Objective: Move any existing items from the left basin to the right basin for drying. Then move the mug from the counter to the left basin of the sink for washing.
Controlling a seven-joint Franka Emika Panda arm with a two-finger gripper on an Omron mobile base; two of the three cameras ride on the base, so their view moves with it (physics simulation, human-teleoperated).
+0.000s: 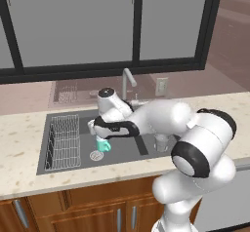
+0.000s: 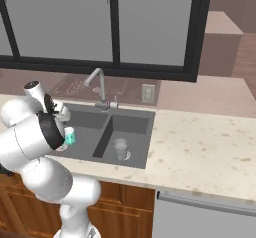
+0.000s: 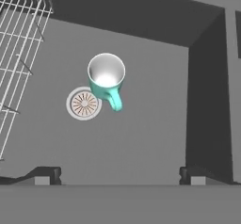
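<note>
The pincer [image 3: 120,173] hangs above the left basin [image 1: 119,153] of the sink [image 2: 145,116], its two fingertips [image 3: 49,173] spread wide apart and holding nothing. Below and ahead of the tips, the teal mug [image 3: 106,79] stands upright on the basin floor, mouth up, just beside the round drain [image 3: 84,103], right of the wire rack [image 1: 63,141]. In the right basin [image 2: 135,127] the grey glass [image 2: 120,148] stands upright. The beige counter [image 2: 200,147] lies around the sink.
</note>
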